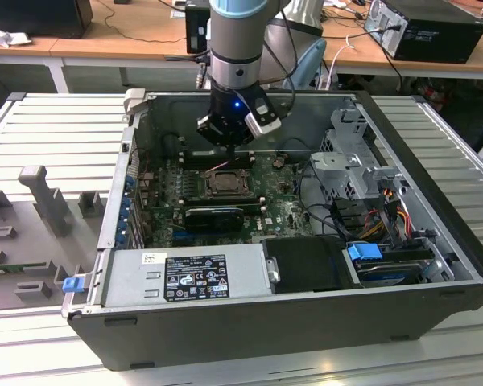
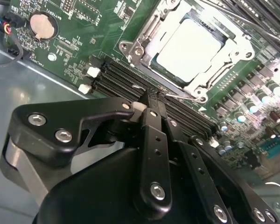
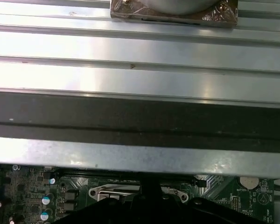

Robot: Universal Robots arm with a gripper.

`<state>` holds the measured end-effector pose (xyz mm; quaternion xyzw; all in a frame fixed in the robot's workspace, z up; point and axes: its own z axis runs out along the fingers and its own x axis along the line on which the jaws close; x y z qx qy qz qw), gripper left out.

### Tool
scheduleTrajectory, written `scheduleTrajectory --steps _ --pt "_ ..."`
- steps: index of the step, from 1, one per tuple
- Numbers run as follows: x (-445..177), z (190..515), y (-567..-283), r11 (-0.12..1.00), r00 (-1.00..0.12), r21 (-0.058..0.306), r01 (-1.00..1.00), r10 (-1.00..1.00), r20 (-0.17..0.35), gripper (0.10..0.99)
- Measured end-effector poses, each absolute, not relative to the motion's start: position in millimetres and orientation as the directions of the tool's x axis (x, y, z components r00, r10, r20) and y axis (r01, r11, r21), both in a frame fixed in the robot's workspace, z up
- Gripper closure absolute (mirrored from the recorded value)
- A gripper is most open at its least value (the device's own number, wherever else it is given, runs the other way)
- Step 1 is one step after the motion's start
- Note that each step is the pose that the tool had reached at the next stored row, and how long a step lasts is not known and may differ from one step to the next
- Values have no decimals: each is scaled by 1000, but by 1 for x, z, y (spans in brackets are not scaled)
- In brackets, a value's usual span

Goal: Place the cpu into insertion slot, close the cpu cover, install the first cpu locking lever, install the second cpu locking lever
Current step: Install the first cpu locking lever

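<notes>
- gripper [image 2: 153, 103] fingers pinched together, nothing held between them, tip just beside the near edge of the cpu cover [image 2: 233, 51]
- cpu [image 2: 189, 49] already seated in the insertion slot [image 1: 223, 183], cover lying flat over it, silver top showing through the window
- a thin wire locking lever [image 2: 177, 96] runs along the socket's near edge, right ahead of the fingertips
- exterior view: gripper [image 1: 228, 145] hangs just behind the socket, inside the open computer case [image 1: 249, 322]

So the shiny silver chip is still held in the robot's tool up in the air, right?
Not quite. The cpu is not held by the tool; it already sits in the insertion slot, with the cpu cover framing it. The second wrist view shows this. The tool is indeed up in the air above the board.
</notes>
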<state>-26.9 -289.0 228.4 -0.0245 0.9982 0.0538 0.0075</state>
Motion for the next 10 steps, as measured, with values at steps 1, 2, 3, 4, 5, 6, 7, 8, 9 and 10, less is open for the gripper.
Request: scheduleTrajectory --steps 1,2,3,4,5,6,7,8,9,10 --pt "-25 226 -289 993 -999 107 -50 -48 -18 980" --pt "-23 223 -289 993 -999 106 -50 -48 -18 980" --pt "-22 220 -288 993 -999 105 -50 -48 -18 980" --pt "-21 219 -288 993 -999 105 -50 -48 -18 980" --pt "-21 217 -288 993 -999 105 -50 -48 -18 980" --pt "-21 216 -288 993 -999 104 -50 -48 -17 980" --pt "-21 215 -288 993 -999 104 -50 -48 -17 980" --pt "-20 214 -288 993 -999 104 -50 -48 -17 980" --pt "-20 213 -288 993 -999 104 -50 -48 -17 980" --pt "-18 211 -288 993 -999 103 -50 -49 -17 980"
